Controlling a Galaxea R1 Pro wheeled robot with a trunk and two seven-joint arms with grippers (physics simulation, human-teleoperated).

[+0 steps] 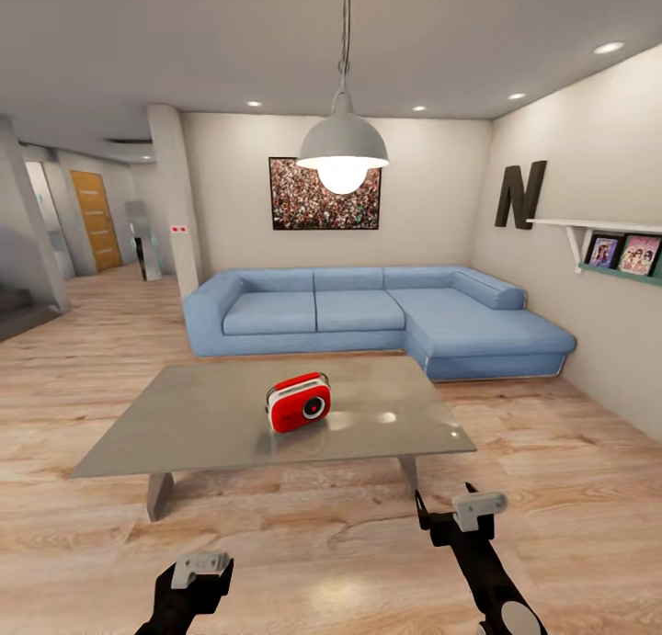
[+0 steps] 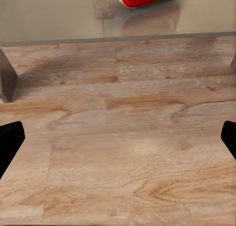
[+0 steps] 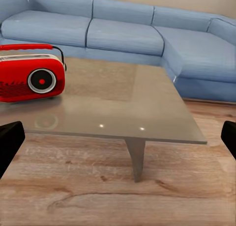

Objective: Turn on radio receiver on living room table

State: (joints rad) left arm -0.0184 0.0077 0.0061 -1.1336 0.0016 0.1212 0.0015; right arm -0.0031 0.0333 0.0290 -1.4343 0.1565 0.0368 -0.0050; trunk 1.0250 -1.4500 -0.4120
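Two tools hang low over the floor, short of the bench point(image 1: 184, 414). My right tool point(image 1: 448, 511) sits lower right of frame, fingers spread apart; my left tool point(image 1: 198, 571), lower left, is also spread wide. Centre frame, the radio receiver point(image 1: 298, 402) lies up-left of the right tool, dial facing me, long axis across; the right arm looks nearer.

The room is bright and evenly lit by a glowing hanging lamp point(image 1: 342, 148) and ceiling spotlights point(image 1: 608, 48). The table point(image 1: 211, 424) top shows soft glare, and the head view's edges bend wide-angle.
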